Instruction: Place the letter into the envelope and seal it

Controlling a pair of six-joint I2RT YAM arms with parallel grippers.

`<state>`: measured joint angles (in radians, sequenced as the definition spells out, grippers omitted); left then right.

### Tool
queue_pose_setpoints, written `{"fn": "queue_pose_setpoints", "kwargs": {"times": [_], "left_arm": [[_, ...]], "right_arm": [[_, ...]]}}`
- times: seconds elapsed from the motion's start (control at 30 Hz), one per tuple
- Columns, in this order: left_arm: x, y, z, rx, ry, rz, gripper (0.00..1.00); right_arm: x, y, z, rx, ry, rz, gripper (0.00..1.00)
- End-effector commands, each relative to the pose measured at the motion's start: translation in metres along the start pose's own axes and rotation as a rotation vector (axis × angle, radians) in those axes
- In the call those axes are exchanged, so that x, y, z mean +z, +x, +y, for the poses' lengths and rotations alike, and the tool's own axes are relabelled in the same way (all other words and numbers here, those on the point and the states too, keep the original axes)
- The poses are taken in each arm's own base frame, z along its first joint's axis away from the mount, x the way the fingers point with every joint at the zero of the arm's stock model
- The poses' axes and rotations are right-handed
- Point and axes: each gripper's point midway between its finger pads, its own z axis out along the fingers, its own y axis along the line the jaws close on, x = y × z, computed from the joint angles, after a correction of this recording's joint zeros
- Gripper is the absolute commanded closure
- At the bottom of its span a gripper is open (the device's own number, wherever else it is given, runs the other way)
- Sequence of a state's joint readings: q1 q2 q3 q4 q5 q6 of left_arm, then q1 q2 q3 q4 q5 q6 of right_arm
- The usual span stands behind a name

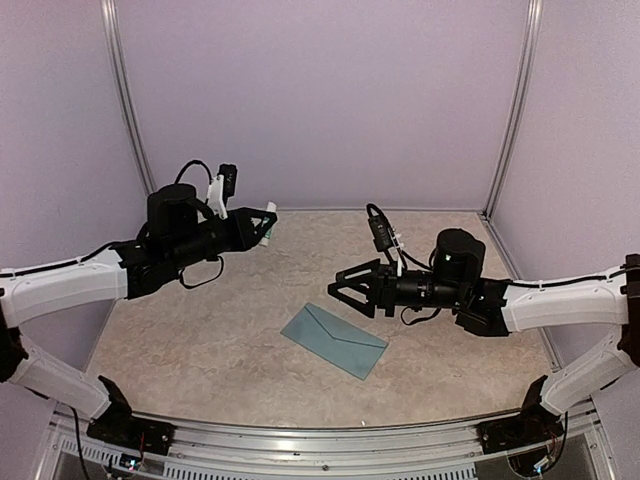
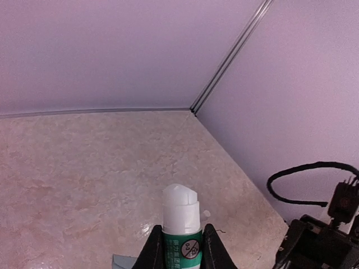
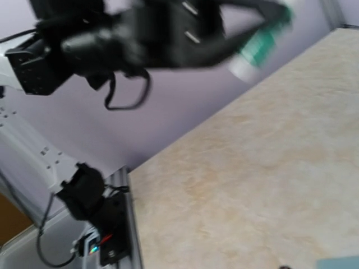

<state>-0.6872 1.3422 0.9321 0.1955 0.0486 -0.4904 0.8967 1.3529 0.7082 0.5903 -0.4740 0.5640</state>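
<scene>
Jaws of left arm (image 1: 70, 285) tight around glue stick (image 2: 182, 224), aloft; right arm (image 1: 560, 300) level, jaws wide apart.

The envelope (image 1: 333, 340) lies flat on the counter (image 1: 200, 340) just beside the spread right claw (image 1: 333, 284); the left claw (image 1: 265, 222) grips a glue stick (image 1: 268, 233).

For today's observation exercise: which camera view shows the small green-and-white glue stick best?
Left wrist: the green-and-white glue stick stands close and sharp between the jaws of the left gripper. Top external shows it tiny; right wrist shows only a blurred streak.
</scene>
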Motion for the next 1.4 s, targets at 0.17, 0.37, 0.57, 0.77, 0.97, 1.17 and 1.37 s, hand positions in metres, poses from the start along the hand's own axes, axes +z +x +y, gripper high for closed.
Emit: {"fn": "queue_pose_setpoints", "kwargs": {"times": [0.17,0.37,0.57,0.77,0.97,1.17,1.37], "left_arm": [[-0.067,-0.021,-0.124,-0.039,0.477,-0.127,0.87],[-0.087,-0.016,-0.163,-0.024,0.617,-0.149,0.87],[-0.093,-0.014,-0.173,-0.024,0.655,-0.155,0.87],[-0.091,-0.011,-0.174,-0.024,0.656,-0.148,0.87],[-0.093,-0.009,-0.176,-0.027,0.669,-0.146,0.87],[-0.095,-0.007,-0.177,-0.029,0.676,-0.143,0.87],[-0.096,-0.005,-0.176,-0.032,0.674,-0.141,0.87]], "right_arm": [[0.035,-0.027,0.05,-0.075,-0.217,-0.05,0.35],[0.044,-0.042,0.077,-0.113,-0.327,-0.077,0.43],[0.046,-0.047,0.089,-0.115,-0.383,-0.095,0.52],[0.048,-0.05,0.104,-0.144,-0.429,-0.101,0.57],[0.053,-0.056,0.105,-0.137,-0.423,-0.113,0.63],[0.058,-0.059,0.102,-0.129,-0.414,-0.12,0.69],[0.06,-0.062,0.101,-0.131,-0.406,-0.127,0.75]]}}
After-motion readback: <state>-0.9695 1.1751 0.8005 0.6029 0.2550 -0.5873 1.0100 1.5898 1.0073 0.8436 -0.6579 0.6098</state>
